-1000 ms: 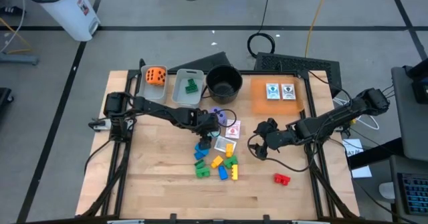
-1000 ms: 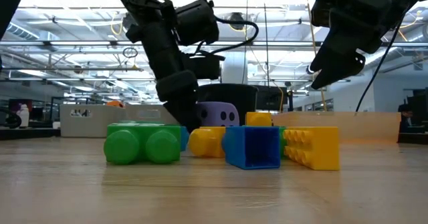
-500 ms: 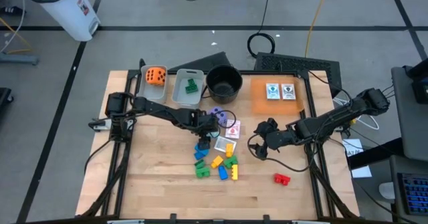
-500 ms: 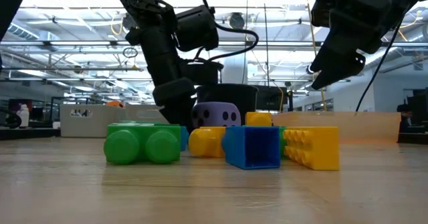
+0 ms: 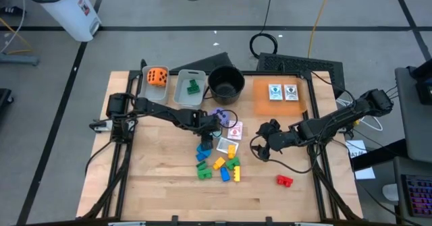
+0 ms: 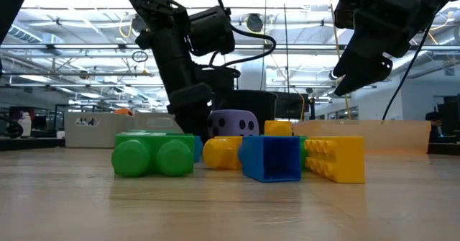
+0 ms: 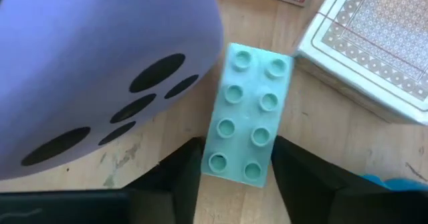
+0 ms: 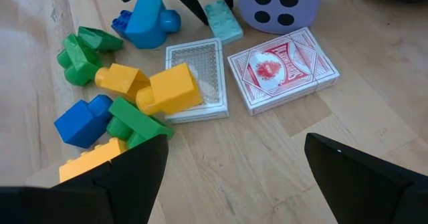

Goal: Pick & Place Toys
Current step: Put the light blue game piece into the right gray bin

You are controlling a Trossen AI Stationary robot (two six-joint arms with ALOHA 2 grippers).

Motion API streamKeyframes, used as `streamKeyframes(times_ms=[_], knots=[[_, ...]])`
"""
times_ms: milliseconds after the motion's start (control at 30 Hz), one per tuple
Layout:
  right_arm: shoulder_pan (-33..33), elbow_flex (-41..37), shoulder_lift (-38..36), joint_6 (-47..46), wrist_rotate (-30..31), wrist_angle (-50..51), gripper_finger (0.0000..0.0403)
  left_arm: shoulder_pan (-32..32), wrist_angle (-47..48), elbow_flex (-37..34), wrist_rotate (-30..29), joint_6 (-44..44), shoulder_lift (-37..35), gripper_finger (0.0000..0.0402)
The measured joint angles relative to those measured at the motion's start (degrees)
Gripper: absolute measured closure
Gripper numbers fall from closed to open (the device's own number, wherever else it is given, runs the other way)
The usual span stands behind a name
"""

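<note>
The wooden worktop (image 5: 162, 192) carries, along its far edge, a round black pot (image 5: 225, 83), 2 grey bins (image 5: 190, 88) and an orange mat (image 5: 280, 96) with 2 picture cards on it. One bin holds the orange die (image 5: 157, 76), the other a green block (image 5: 193, 86).

The left arm reaches from the left edge toward the middle, where the left pincer (image 7: 234, 167) is spread, its 2 fingers either side of a pale teal block (image 7: 249, 133) lying flat on the wood. The purple die (image 7: 100, 70) sits just beside that block, and a card deck with a patterned back (image 8: 195, 79) lies on its other side, next to a red-backed deck (image 8: 284, 69).

The right pincer (image 5: 260, 148) hangs near the middle-right, spread and holding nothing, to the right of the pile.

Nearer the front edge cluster blue, yellow and green blocks (image 5: 217, 164). A red block (image 5: 284, 180) lies well apart, toward the front right corner.
</note>
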State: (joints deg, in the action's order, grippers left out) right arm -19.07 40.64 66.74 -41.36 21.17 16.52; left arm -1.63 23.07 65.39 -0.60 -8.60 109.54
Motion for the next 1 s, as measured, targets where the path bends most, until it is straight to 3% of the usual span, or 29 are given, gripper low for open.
streamKeyframes(times_ms=[167,567,1000], knots=[[0.0,0.0,0.0,-0.9,0.0,0.0,0.0057,0.0,-0.1,0.0,1.6,-0.8,-0.1,0.0258],[0.0,0.0,0.0,-1.0,0.0,0.0,0.0057,0.1,5.3,1.0,6.4,-2.1,-2.1,0.0262],[1.3,0.0,0.0,-3.1,-0.4,-5.0,0.0057,0.1,8.9,1.6,3.5,-4.6,-15.6,0.0262]])
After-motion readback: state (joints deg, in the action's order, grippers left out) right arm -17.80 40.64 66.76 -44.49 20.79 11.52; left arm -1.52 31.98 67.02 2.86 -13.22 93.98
